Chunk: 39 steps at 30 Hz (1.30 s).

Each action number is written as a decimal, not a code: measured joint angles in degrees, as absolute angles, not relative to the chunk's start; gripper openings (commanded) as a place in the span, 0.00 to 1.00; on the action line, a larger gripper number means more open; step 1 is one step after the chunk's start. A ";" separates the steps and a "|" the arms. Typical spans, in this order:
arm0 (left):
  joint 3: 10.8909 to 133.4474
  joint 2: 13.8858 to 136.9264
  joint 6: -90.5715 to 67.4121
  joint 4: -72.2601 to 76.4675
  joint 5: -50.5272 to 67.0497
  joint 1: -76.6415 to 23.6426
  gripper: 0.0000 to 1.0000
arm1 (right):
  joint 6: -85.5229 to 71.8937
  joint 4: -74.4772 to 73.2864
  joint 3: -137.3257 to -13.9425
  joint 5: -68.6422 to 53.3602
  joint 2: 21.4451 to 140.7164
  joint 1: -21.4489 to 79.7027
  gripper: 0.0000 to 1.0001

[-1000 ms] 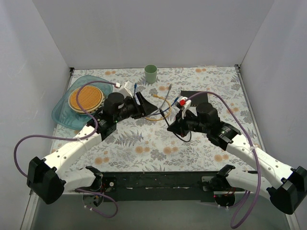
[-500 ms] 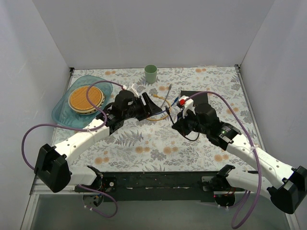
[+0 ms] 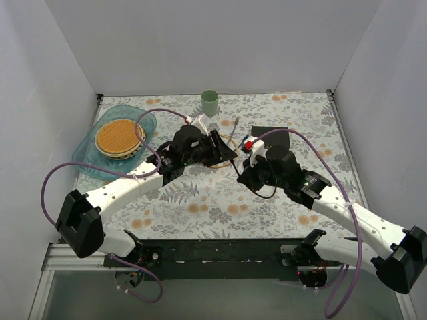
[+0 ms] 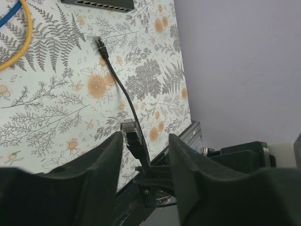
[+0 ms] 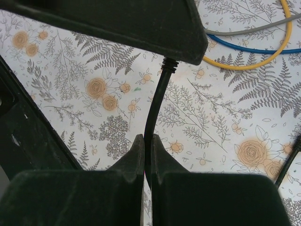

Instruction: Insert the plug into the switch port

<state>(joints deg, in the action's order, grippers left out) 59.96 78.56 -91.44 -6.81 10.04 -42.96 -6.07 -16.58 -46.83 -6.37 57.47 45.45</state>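
Observation:
The switch [image 3: 270, 134] lies flat and dark behind my right arm; its row of ports [image 4: 99, 4] shows at the top of the left wrist view. My right gripper [image 5: 147, 141] is shut on a thin black cable [image 5: 155, 108] and holds it off the table. One plug [image 4: 129, 129] of that cable stands up between the fingers of my left gripper [image 4: 143, 139]. Those jaws are still apart, the plug close to the left finger. The cable's other plug [image 4: 98, 41] lies on the cloth near the switch. From above, the left gripper [image 3: 230, 155] meets the right gripper [image 3: 241, 172] mid-table.
Yellow [image 5: 277, 42], blue [image 5: 244, 48] and grey [image 5: 244, 28] cables lie looped on the floral cloth beside the grippers. A green cup [image 3: 209, 103] stands at the back. A teal tray [image 3: 87, 157] with stacked plates sits at the left. White walls enclose the table.
My left arm has swung right to the right gripper, and its jaws have narrowed around the upright plug. The right gripper has shifted a little and kept its hold on the cable.

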 measured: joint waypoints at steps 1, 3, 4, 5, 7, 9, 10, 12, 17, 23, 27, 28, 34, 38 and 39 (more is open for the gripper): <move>60.07 79.05 -91.33 -6.87 9.78 -43.11 0.28 | -6.07 -16.56 -46.83 -6.46 57.47 45.54 0.01; 60.31 79.77 -91.29 -6.98 9.08 -43.38 0.16 | -6.02 -16.56 -46.85 -6.72 57.47 45.78 0.01; 60.51 80.07 -91.13 -7.14 8.56 -43.51 0.10 | -5.98 -16.58 -46.85 -6.94 57.47 45.82 0.01; 60.73 80.31 -91.15 -7.31 8.08 -43.57 0.04 | -5.91 -16.60 -46.83 -7.22 57.47 45.89 0.01; 60.97 80.44 -91.33 -7.46 7.53 -43.75 0.00 | -5.69 -16.62 -46.85 -7.55 57.47 45.95 0.01; 61.23 80.42 -91.11 -7.49 6.66 -44.14 0.00 | -5.54 -16.69 -46.85 -7.68 57.47 45.95 0.01; 61.25 80.40 -91.07 -7.49 6.33 -44.31 0.00 | -5.43 -16.71 -46.83 -7.68 57.47 45.95 0.05; 61.25 80.31 -90.87 -7.49 5.93 -44.47 0.00 | -5.23 -16.67 -46.83 -7.66 57.45 45.95 0.36; 59.44 78.43 -89.62 -4.19 5.89 -45.10 0.00 | -5.87 -15.31 -46.83 -9.21 56.49 46.17 0.66; 52.66 73.28 -88.09 3.68 7.40 -45.30 0.00 | -7.31 -12.67 -47.46 -12.21 55.86 45.89 0.66; 47.92 68.99 -86.67 9.28 8.64 -45.32 0.00 | -9.85 -9.23 -47.44 -18.15 55.75 42.94 0.63; 46.44 67.40 -86.30 10.70 8.91 -45.34 0.00 | -11.18 -7.07 -47.09 -21.21 55.55 40.97 0.62; 40.42 59.64 -84.58 18.44 10.44 -45.41 0.00 | -19.77 6.24 -43.86 -36.36 54.08 33.28 0.59; 40.07 58.92 -83.74 22.44 12.56 -45.41 0.00 | -25.69 14.96 -42.63 -44.86 55.20 33.08 0.54; 40.05 58.94 -83.70 22.94 12.93 -45.41 0.00 | -27.07 16.84 -42.26 -46.41 55.51 33.12 0.53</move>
<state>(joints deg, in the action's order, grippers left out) 40.05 58.94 -83.70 22.94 12.93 -45.41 -27.07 16.84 -42.26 -46.41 55.51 33.12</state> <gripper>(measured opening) 0.120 0.563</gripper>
